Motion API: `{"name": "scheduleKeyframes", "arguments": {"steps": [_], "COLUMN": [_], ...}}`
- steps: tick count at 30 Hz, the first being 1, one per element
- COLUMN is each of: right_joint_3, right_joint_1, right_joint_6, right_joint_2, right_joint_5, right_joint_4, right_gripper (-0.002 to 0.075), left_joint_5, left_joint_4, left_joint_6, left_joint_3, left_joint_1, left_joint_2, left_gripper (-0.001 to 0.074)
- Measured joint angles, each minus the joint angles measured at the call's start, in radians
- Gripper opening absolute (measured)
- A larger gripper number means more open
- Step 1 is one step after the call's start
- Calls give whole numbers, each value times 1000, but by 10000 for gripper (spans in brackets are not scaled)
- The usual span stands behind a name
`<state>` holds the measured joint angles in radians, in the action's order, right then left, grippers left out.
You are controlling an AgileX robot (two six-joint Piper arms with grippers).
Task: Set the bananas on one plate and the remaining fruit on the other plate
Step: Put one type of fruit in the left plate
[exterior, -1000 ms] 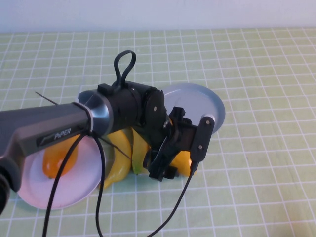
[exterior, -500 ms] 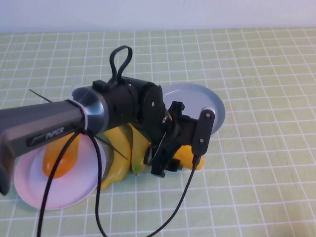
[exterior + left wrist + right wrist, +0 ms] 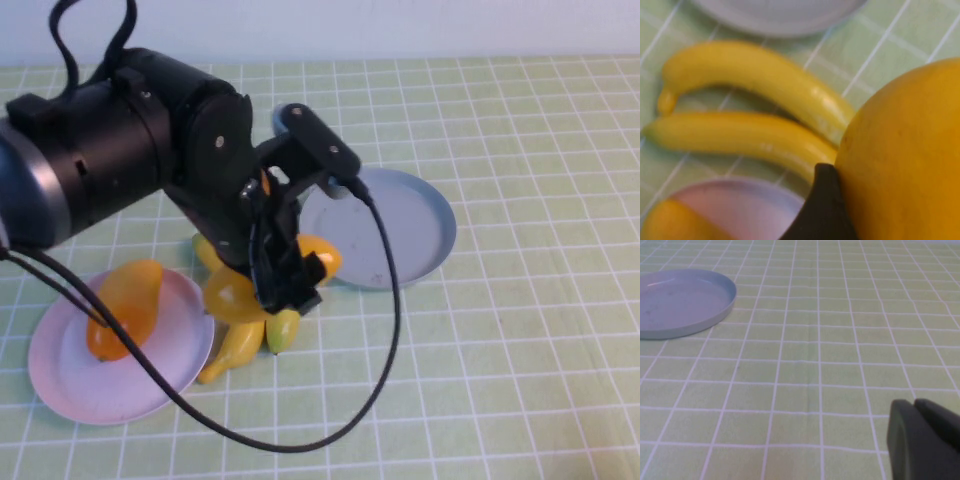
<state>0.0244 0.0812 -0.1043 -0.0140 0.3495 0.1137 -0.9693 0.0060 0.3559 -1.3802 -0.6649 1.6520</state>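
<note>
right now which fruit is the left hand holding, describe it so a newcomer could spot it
Start at the pale pink plate on the robot's left of the green checked table, then look toward the grey-blue plate. Between them the left hand grips a plump orange-yellow fruit over two bananas. It is short and oval, unlike those slim curved bananas, and unlike its twin it is not on the pink plate. The right hand is parked.

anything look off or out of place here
Nothing is spilled or damaged. The two bananas lie on the table between the plates, on neither. The left gripper holds a mango above them. The grey-blue plate is bare. The right gripper waits aside.
</note>
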Motion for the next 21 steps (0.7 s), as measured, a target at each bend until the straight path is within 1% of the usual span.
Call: {"name": "scheduleKeyframes", "arguments": {"steps": [4, 8, 11, 14, 17, 21], "right_joint_3": [0, 0, 0, 0, 0, 0], "right_joint_1": [0, 0, 0, 0, 0, 0], "right_joint_6": [0, 0, 0, 0, 0, 0], "right_joint_2": [0, 0, 0, 0, 0, 0], "right_joint_5": [0, 0, 0, 0, 0, 0], "right_joint_4": [0, 0, 0, 2, 2, 2], "right_gripper": [-15, -15, -15, -15, -15, -16], "left_joint_5": [-102, -133, -133, -105, -48, -25], "left_joint_4": [77, 84, 77, 55, 49, 53], "left_joint_6": [-179, -262, -279, -285, -286, -305], "left_joint_3": [0, 0, 15, 73, 156, 199], "left_joint_1": [61, 143, 188, 209, 211, 211], "left_joint_2": [-4, -4, -6, -8, -8, -8], "left_gripper": [516, 516, 516, 516, 516, 516]}}
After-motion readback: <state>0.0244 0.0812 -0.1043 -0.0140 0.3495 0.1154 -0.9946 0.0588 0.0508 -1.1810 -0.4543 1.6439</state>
